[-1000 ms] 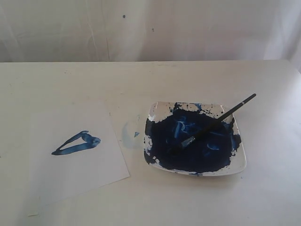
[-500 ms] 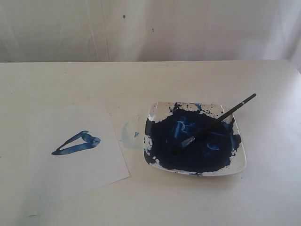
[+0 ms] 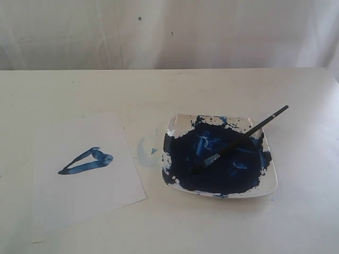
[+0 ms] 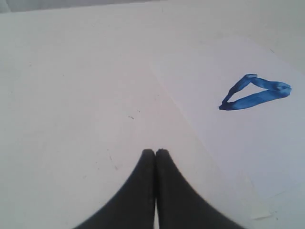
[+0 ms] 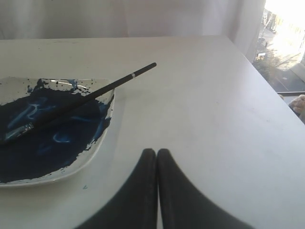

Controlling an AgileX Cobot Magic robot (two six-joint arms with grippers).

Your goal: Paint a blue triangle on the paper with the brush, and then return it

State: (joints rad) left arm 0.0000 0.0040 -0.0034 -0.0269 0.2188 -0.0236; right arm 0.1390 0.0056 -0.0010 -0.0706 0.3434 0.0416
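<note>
A blue triangle [image 3: 86,161] [image 4: 256,92] is painted on the white paper [image 3: 95,196] [image 4: 248,143] at the table's left. The black-handled brush [image 3: 241,137] [image 5: 81,101] lies across the white square plate [image 3: 270,182] [image 5: 95,148] of dark blue paint, bristles in the paint, handle end past the plate's far right corner. No arm shows in the exterior view. My left gripper [image 4: 155,151] is shut and empty over bare table beside the paper. My right gripper [image 5: 156,151] is shut and empty beside the plate, clear of the brush.
A pale blue smudge [image 3: 147,151] marks the table between paper and plate. A white curtain [image 3: 169,32] hangs behind the table. The table's right edge [image 5: 271,90] lies near a bright window.
</note>
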